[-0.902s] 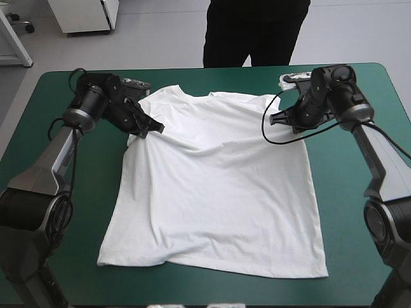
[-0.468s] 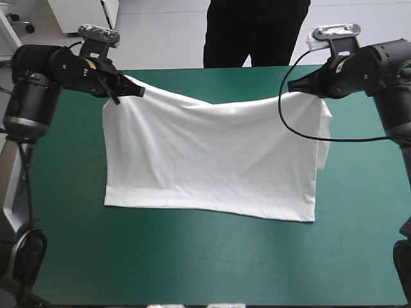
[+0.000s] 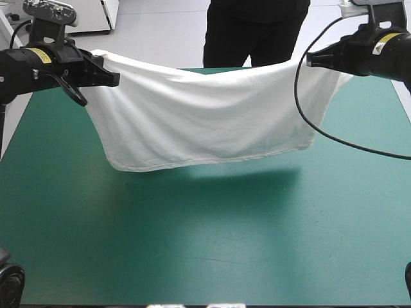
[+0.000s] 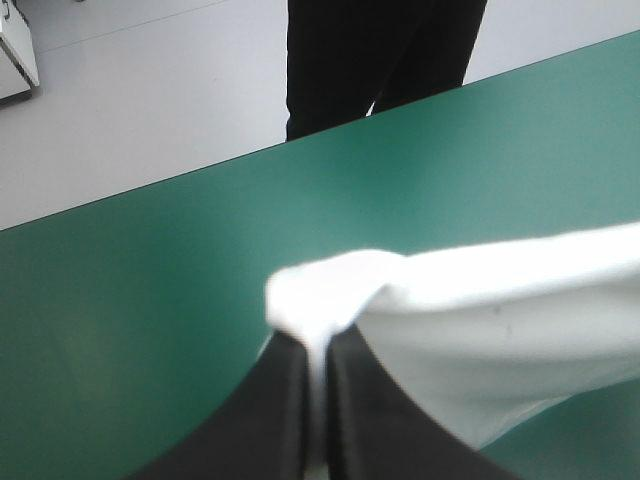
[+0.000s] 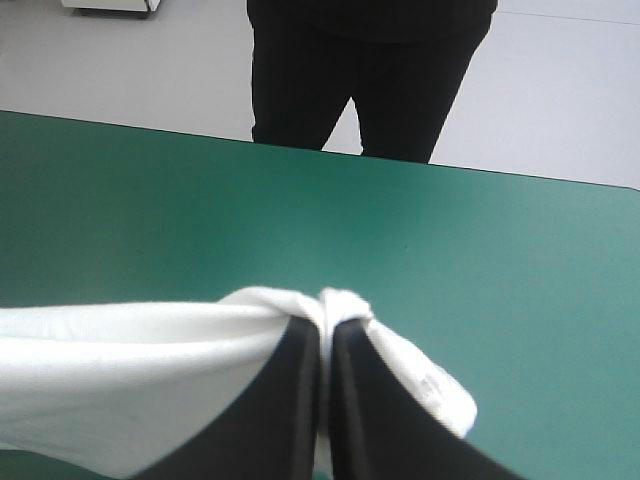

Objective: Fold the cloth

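The white T-shirt hangs in the air above the teal-green table, stretched between both arms and sagging in the middle. My left gripper is shut on its left upper corner, and my right gripper is shut on its right upper corner. In the left wrist view the T-shirt bulges out past my left gripper, pinched between the black fingers. The right wrist view shows the T-shirt draped to one side of my right gripper, a small fold poking out ahead of the tips.
The T-shirt's shadow lies on the teal-green table below its lower hem. The far table edge runs ahead of both grippers.
Both arms have risen and spread apart, lifting the T-shirt from lying flat on the table until its lower hem hangs free of the cover.
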{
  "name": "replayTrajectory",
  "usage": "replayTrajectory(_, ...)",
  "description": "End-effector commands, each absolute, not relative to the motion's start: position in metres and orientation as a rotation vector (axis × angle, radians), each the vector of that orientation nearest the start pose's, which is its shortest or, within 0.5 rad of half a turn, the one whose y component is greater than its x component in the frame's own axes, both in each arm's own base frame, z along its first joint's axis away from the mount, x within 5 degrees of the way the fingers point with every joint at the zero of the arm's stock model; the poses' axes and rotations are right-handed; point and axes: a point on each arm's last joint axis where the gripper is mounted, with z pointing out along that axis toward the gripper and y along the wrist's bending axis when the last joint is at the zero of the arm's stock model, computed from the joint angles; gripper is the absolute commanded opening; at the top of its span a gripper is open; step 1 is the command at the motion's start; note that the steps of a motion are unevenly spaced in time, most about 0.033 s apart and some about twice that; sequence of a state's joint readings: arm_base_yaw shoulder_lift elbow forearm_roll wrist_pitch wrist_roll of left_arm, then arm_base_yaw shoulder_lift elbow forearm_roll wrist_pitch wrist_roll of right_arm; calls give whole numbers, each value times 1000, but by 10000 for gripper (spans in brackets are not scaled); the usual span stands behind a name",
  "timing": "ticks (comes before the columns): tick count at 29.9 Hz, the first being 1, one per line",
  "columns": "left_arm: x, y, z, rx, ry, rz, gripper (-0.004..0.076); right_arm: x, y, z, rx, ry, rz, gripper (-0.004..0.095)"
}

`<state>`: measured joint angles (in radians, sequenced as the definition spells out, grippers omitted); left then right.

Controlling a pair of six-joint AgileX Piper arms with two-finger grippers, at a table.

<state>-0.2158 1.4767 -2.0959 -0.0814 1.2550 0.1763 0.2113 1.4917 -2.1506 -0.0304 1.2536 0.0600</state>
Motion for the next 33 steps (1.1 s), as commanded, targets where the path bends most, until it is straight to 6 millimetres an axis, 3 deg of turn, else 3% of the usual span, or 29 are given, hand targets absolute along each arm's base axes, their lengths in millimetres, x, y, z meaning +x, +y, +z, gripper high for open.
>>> replayTrajectory(1, 242, -61, 558, 409, 1981, -127, -9, 241, 47, 567, -146, 1996, 114, -17)
replayTrajectory(6, 259, -61, 556, 389, 1941, -87, -9, 260, 47, 564, -152, 1949, 55, -17)
replayTrajectory(15, 320, -68, 548, 319, 1745, -4, -9, 334, 55, 541, -109, 1831, -36, -17)
replayTrajectory(19, 336, -72, 543, 315, 1702, -3, -9, 346, 59, 540, -119, 1772, -32, -17)
replayTrajectory(26, 354, -76, 535, 313, 1673, -3, -9, 351, 59, 538, -122, 1760, -43, -17)
replayTrajectory(30, 375, -80, 511, 329, 1760, 0, -9, 364, 62, 518, -115, 1871, -31, -17)
replayTrajectory(33, 395, -84, 475, 331, 1940, -11, -9, 386, 68, 481, -97, 2054, -5, -17)
